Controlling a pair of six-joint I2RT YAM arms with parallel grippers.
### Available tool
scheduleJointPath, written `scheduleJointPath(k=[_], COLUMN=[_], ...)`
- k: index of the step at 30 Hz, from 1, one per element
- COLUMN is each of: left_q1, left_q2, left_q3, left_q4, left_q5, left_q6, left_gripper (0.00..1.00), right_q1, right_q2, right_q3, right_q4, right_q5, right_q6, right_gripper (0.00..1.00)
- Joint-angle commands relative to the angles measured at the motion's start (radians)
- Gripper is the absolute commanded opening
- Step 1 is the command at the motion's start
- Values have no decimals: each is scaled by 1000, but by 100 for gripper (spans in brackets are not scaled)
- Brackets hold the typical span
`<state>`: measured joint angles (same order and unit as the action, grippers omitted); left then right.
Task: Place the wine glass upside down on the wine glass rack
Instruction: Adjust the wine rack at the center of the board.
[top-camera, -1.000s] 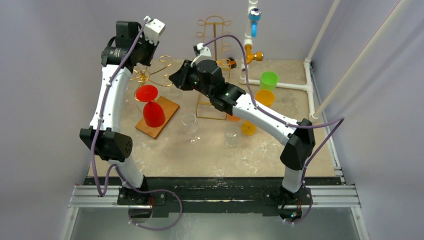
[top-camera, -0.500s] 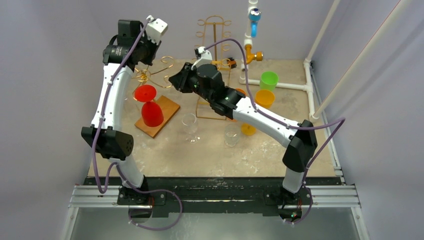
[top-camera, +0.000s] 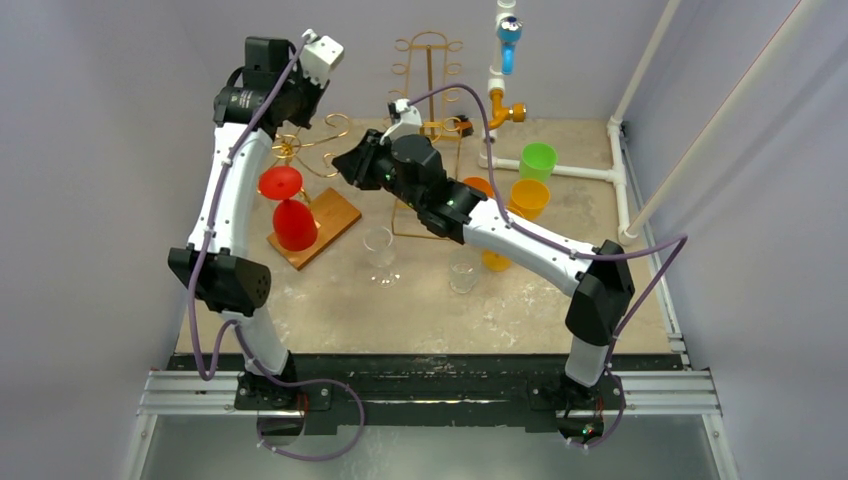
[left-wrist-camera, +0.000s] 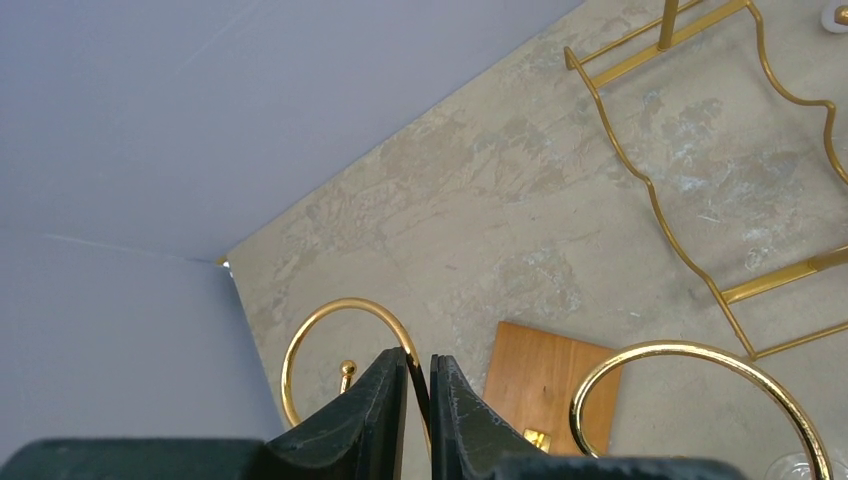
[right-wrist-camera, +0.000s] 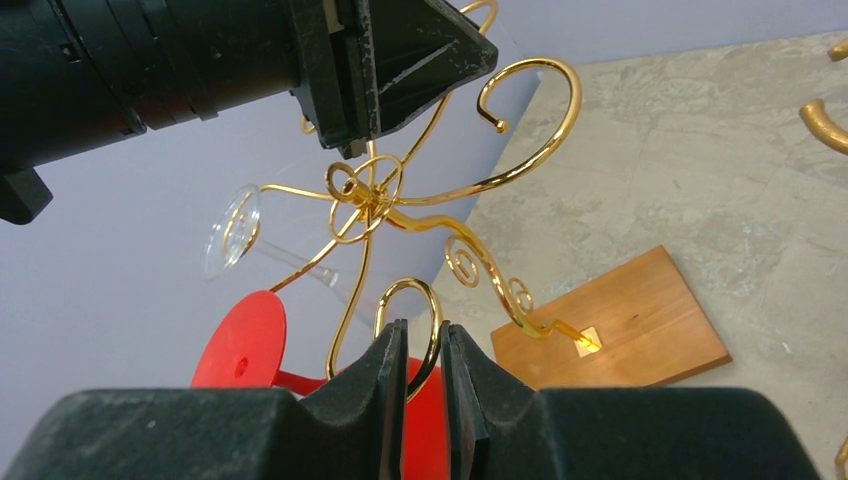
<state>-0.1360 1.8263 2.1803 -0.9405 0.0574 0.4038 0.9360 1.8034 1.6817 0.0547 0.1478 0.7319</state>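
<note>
The gold wire wine glass rack (top-camera: 290, 150) stands on a wooden base (top-camera: 330, 222) at the back left. A red wine glass (top-camera: 292, 222) hangs upside down from it, its foot (right-wrist-camera: 240, 340) over a wire arm. A clear glass (right-wrist-camera: 232, 228) hangs from another arm. My left gripper (top-camera: 295, 112) is shut on a gold rack arm (left-wrist-camera: 340, 320) near the top. My right gripper (top-camera: 342, 166) is shut on a gold loop (right-wrist-camera: 425, 300) of the rack, just above the red glass. In the right wrist view the left gripper (right-wrist-camera: 348, 140) sits over the rack's hub.
A clear wine glass (top-camera: 380, 250) and a small clear glass (top-camera: 462, 270) stand upright mid-table. A second tall gold rack (top-camera: 428, 120) stands behind the right arm. Green (top-camera: 537, 160) and orange (top-camera: 529, 196) cups and white pipes (top-camera: 508, 45) are at the back right.
Both grippers have shifted slightly while holding the rack, the left one to the right, the right one toward the front. The red glass has swung a little to the left.
</note>
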Motion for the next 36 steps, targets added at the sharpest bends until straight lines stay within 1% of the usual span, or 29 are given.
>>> scheduleJointPath(k=[1,12,17,21,23,27,29,32,33,36], left_q1=[-11,-27,-28,-28,-28,-28,-28,-28,-28,-28], left_q2=[47,56,59,41,30,10,-3,-22,-31,-51], left_q3=[27,18,3,-14,-17,-18,-24,-24,-18,1], left_q4=[-22,-6,-2,8,12,9,7,2,-4,-17], left_q5=[-209,-219,-215,-224,-229,-228,-226,-229,-227,-221], left_q6=[-87,-68,-60,-51,-45,-38,-37,-38,-38,-33], left_gripper=[10,12,13,20,25,30,35,48,54,78], right_q1=[66,76,76,66,51,24,15,5,2,-7], right_q2=[-9,-6,7,-9,-24,-51,-65,-85,-91,-107], right_q3=[-44,-34,4,27,33,38,36,32,32,21], right_q4=[-141,-144,-175,-192,-198,-212,-217,-234,-241,-270], right_q5=[-131,-144,-145,-150,-151,-152,-153,-150,-149,-149], right_q6=[13,18,21,-5,-15,-29,-37,-59,-65,-91], right_gripper=[23,30,38,45,45,46,46,47,48,52])
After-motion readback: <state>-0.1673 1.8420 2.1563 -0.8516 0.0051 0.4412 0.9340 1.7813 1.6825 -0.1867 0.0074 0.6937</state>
